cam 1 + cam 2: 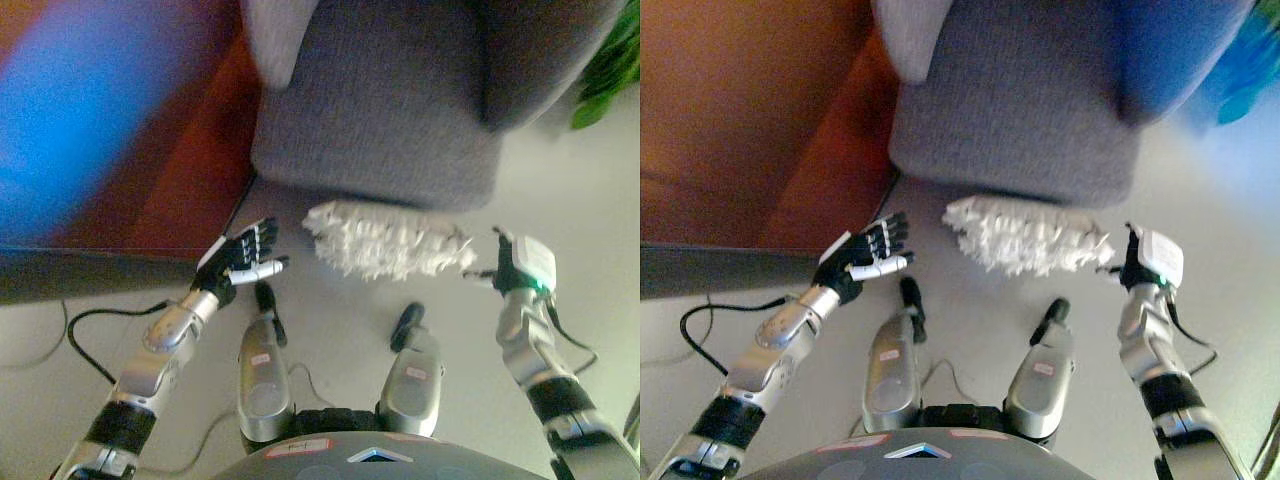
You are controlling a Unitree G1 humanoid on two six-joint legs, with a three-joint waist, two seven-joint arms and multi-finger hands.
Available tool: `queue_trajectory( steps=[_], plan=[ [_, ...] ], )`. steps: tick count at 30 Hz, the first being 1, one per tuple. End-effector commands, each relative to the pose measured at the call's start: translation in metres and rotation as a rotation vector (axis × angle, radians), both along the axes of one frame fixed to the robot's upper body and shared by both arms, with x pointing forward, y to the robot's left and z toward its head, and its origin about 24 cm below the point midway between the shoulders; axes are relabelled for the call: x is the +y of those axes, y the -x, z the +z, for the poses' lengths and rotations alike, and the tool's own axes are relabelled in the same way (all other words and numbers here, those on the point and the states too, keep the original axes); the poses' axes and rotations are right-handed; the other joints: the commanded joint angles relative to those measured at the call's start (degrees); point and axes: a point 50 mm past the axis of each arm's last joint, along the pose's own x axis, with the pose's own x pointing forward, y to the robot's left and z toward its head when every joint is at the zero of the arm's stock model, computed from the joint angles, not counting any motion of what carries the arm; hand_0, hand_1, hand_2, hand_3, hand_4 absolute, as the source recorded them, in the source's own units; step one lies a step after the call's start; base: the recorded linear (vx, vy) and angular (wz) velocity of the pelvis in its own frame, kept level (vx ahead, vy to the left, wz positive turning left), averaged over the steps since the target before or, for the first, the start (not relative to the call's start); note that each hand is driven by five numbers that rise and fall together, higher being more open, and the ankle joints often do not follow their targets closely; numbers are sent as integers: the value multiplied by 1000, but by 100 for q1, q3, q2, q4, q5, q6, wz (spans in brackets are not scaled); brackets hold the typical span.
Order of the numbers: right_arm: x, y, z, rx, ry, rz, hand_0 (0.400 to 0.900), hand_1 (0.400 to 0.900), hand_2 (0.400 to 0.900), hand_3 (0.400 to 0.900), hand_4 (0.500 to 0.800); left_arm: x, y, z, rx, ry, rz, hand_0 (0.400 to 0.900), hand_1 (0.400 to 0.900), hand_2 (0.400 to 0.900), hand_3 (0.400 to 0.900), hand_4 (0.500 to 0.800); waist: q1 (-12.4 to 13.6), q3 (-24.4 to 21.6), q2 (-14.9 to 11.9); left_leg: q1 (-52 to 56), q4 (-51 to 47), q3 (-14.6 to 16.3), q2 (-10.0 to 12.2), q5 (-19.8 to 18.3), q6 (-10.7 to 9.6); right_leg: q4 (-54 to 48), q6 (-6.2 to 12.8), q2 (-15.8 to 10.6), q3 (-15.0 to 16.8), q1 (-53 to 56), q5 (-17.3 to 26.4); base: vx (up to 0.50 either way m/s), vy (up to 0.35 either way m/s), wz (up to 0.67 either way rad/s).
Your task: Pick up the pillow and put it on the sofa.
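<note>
A white shaggy pillow [385,240] lies on the pale floor right in front of the grey sofa [380,110]. My left hand [243,257] is open, palm toward the pillow, a short gap to its left. My right hand [515,265] is at the pillow's right end, with fingers reaching toward the fluff. I cannot tell if they touch or hold it. The pillow also shows in the right eye view [1025,238], between the left hand [868,255] and the right hand [1145,262].
A light grey armrest is on the sofa's left side. A reddish-brown cabinet [150,150] stands to the left of the sofa, with a dark edge below it. A green plant [608,70] shows at the far right.
</note>
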Motion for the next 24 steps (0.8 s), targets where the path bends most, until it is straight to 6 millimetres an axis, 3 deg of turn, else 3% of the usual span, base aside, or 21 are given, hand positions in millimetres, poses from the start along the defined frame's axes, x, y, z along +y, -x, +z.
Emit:
queue_trajectory(
  steps=[1,5,12,18,24],
  plan=[
    [-17,-17,36,-161,45,-53,900,900,900,900,800,-30,-2,40,-235,103,-116,900,900,900,900,800,90,1,96,-107,535,-774,670,-574,-152,-98,99,-317,630,-835,740,-151,106,-12],
    [-19,-47,70,-251,33,-65,900,900,900,900,800,-44,-14,56,-311,98,-157,900,900,900,900,800,152,188,212,-995,1056,-925,682,-705,-143,569,111,-286,937,-1704,483,-127,114,-7],
    [-36,-78,120,-354,70,-170,900,900,900,900,800,-60,-25,71,-356,138,-218,900,900,900,900,800,357,188,475,-2487,2083,-1183,635,-938,-160,1704,119,-404,1318,-3099,238,-77,105,8],
    [-54,-87,130,-311,19,-330,900,900,900,900,800,-70,-29,70,-349,190,-239,900,900,900,900,800,586,188,665,-3262,3009,-1416,520,-1357,-140,2657,132,-522,1618,-3882,-155,11,75,14],
    [-66,-82,123,-157,-48,-436,900,900,900,900,800,-76,-27,65,-322,213,-272,900,900,900,900,800,775,188,739,-3807,3567,-1642,376,-1513,-93,3169,78,-650,1804,-4362,-331,-11,2,19]
  ],
)
